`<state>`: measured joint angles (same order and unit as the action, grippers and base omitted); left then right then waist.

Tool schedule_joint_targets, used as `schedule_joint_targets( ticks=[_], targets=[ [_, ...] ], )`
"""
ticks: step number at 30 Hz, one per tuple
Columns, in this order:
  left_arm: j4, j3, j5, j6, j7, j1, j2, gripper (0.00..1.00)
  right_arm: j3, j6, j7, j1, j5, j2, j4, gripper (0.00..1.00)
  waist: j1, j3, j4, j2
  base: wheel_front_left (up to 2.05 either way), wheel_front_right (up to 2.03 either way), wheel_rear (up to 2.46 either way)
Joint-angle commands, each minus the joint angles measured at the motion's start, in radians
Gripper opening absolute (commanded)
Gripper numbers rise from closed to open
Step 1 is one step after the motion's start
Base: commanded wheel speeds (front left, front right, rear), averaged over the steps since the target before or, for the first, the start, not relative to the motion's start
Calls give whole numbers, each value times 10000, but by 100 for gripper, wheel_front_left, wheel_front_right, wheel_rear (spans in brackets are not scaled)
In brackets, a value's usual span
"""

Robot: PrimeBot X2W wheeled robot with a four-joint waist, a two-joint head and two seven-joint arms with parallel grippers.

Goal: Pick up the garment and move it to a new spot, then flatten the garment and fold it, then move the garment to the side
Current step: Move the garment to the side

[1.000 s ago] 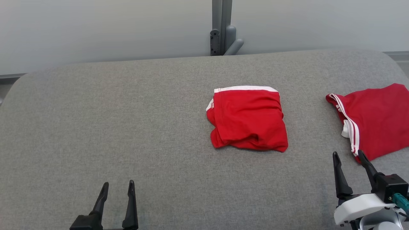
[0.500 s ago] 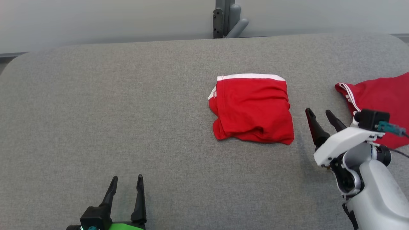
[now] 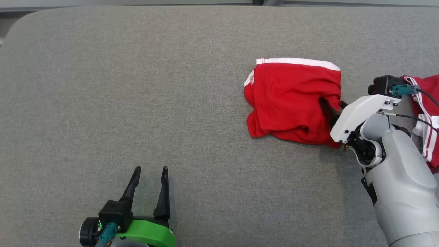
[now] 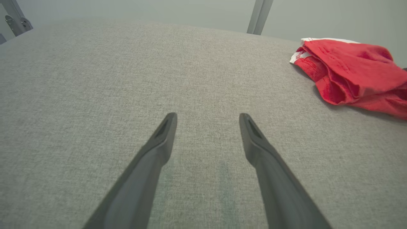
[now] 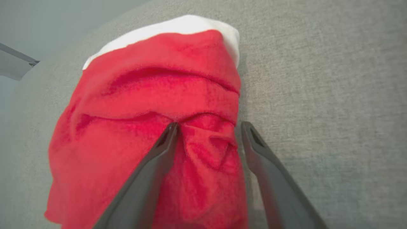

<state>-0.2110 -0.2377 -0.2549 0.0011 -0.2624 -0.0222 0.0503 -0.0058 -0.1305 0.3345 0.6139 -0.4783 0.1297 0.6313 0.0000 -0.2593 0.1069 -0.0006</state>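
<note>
Left gripper: at the lower left of the head view you see the left gripper (image 3: pixel 151 168) with its fingers spread wide and nothing between them. Its base is cut off by the bottom edge.
Left wrist view: you get both dark fingers (image 4: pixel 149 165) from close behind, low over bare cloth, but you cannot tell whether they touch it.
Table: the grey fabric-covered table (image 3: pixel 137 85) runs out of the head view on the near side and on the right.
Garment: the folded red garment (image 3: pixel 288 99) lies flat on the table, right of centre and well apart from the left gripper, with its white band along the far edge.
Garment, hidden part: in the head view its near right corner sits behind the white housing of the right arm (image 3: pixel 398 178).
Garment, from the left wrist: you see its left side from low down, with stacked layers and a white tab at the corner. Its right end is cut off by the picture's edge.
Right gripper: the right gripper (image 3: pixel 332 102) is at the garment's right edge, jaws wide apart and clamped on nothing.
Right gripper, head view: one dark finger lies over the red cloth, and the other is mostly hidden by the housing.
Right gripper, right wrist view: one fingertip presses into a crease on top and the other stands just beside the garment's edge, with a ridge of cloth between them.
Second garment: a red second garment (image 3: pixel 425 103) with white stripes lies at the far right. It is cut off by the picture's edge and partly covered by the arm's camera and cable, so you cannot make out its shape.
</note>
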Motion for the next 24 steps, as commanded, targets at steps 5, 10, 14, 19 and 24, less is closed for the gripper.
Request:
schedule_joint_targets(
  ticks=[5,10,14,19,24],
  targets=[
    [-1,-72,-135,150,-26,-237,10,100,56,-1,129,247,-638,-216,543,91,0,-251,151,6,0,0,0],
    [89,24,-96,162,-26,-297,9,100,20,-1,-221,377,-1551,-328,733,0,0,-280,-261,6,0,0,0],
    [193,191,65,120,-26,-225,11,100,295,1,-448,429,-1976,-258,659,0,0,-295,-961,6,0,0,0],
    [198,413,422,-69,-26,-196,11,100,859,1,-716,166,-2366,-35,316,0,0,-305,-2166,6,0,0,0],
    [155,400,644,-281,-26,-533,14,100,1456,-1,-908,122,-2509,502,-200,0,0,-457,-3135,6,0,0,0]
  ],
)
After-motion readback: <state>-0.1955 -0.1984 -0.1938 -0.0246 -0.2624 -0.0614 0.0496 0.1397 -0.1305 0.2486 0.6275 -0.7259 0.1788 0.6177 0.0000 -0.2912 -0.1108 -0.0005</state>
